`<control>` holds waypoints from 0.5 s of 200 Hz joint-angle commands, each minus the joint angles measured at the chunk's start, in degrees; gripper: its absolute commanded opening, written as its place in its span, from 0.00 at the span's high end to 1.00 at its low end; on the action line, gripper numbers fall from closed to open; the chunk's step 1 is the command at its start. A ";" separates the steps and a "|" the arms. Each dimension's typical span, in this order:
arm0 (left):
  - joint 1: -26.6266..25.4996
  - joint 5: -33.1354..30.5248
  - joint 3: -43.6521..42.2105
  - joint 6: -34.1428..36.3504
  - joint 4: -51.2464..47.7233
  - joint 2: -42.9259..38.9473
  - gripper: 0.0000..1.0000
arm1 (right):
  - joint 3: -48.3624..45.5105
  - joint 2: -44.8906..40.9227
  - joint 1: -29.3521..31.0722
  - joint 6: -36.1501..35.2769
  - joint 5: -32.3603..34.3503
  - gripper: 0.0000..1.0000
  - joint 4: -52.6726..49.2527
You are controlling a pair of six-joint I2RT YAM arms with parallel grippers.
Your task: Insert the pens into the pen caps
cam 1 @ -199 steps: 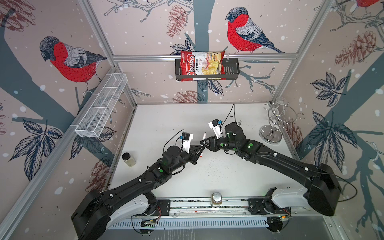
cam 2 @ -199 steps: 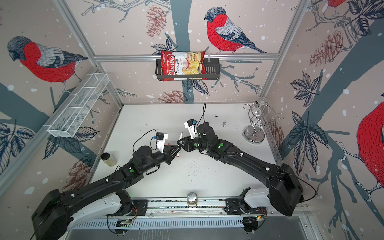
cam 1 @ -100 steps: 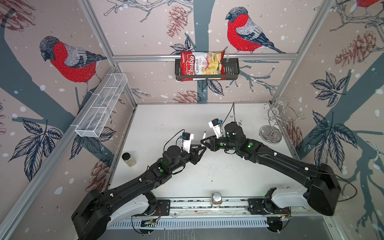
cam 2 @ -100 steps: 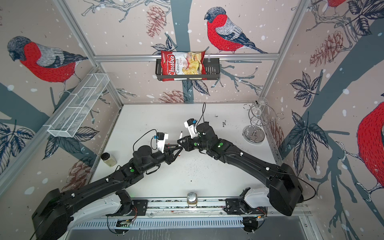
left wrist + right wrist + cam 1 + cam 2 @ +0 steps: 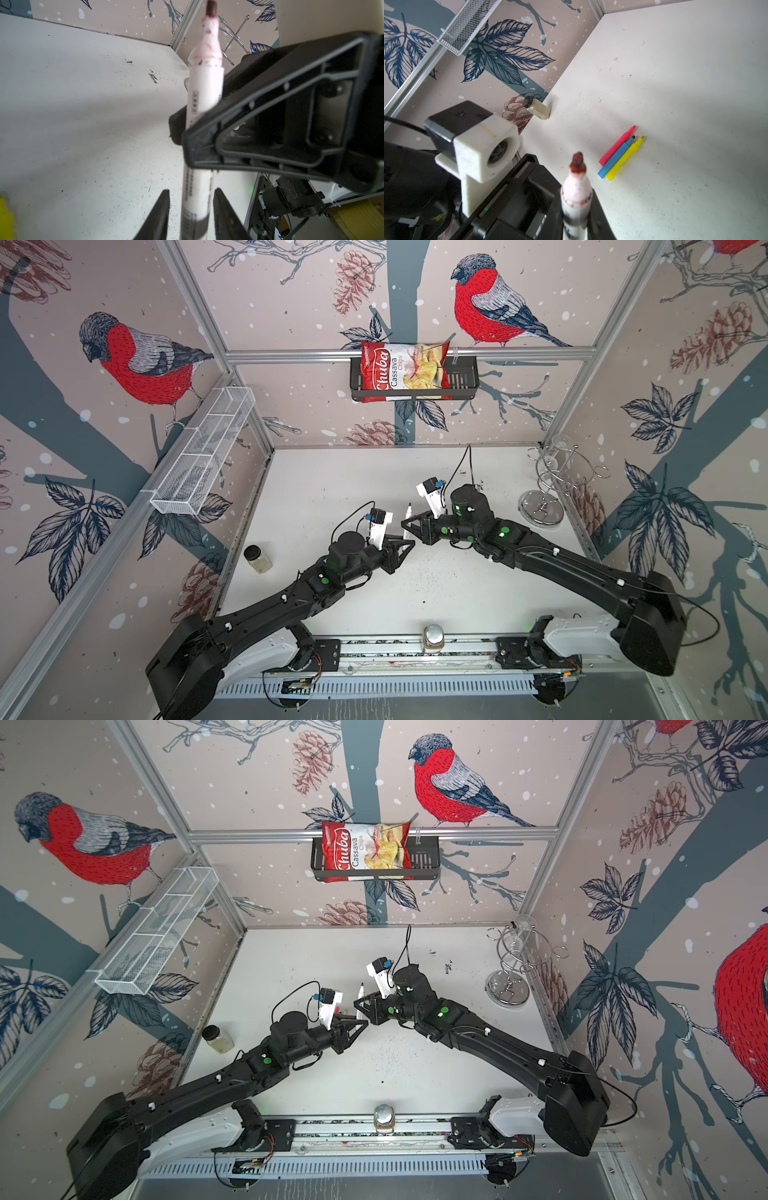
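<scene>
left gripper (image 5: 409, 544) seemingly released white pen (image 5: 409, 515); right gripper (image 5: 405, 526) now clamps it.

Soft, even light fills the cell. The arms cast only faint, diffuse shadows on the white tabletop (image 5: 332, 481). Both top views are sharp, with wide-angle splay along the aluminium rails (image 5: 291, 355). In both wrist views the close white marker (image 5: 204, 93) is blurred, while the coloured pens (image 5: 617, 156) are crisp.

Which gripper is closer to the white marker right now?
Right. The right gripper clamps the white marker mid-barrel; the left gripper holds its jaws open around the lower end.
</scene>
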 commanded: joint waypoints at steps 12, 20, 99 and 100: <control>-0.11 1.22 0.77 0.18 2.03 0.36 0.72 | 0.79 0.23 0.79 -1.96 0.48 0.91 -0.79; -0.12 1.30 0.76 0.04 2.02 0.47 0.73 | 0.86 0.47 1.02 -2.17 0.54 0.91 -0.85; -0.11 -3.02 -0.72 0.12 1.81 -2.29 1.00 | 1.16 0.60 1.39 -2.44 2.31 0.80 -1.91; -0.07 -3.09 -0.76 0.12 1.82 -2.36 1.00 | 1.16 0.57 1.36 -2.39 2.35 0.80 -1.89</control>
